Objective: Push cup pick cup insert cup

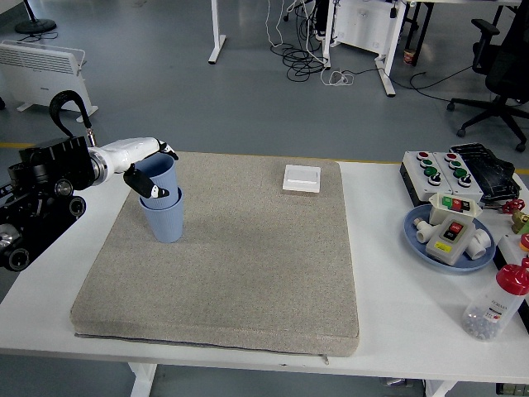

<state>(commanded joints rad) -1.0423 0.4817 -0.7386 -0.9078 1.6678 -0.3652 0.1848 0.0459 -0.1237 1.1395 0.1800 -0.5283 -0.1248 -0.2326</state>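
Left hand [139,159] comes in from the left edge, white-shelled with dark fingertips, at the far-left part of the grey felt mat [240,273]. Its fingers [147,186] are wrapped round the upper blue cup [157,178], thumb down the near wall, the other fingers at the far side of the rim. That cup sits part-way inside the lower blue cup [165,219], tilted a little toward the hand, its rim well above the lower cup's rim. Lower cup stands upright on the mat, directly beneath the fingers, untouched by them as far as I can see.

Black forearm and joint housing [41,190] trail off to the left of the fingers, over the white table [397,306] edge.

Right hand not in sight.

Well to the right of the fingers, at the mat's far edge: a small white square switch plate [302,178], lying flat. Further right again, off the mat, a control box with red and green buttons [431,169] and beside it a black ridged item [483,165]. Nearer than those, a blue plate [417,236] carrying a grey switch box [452,231] and white fittings. At the near right, a clear bottle with a red cap [496,306], small dark bits inside.
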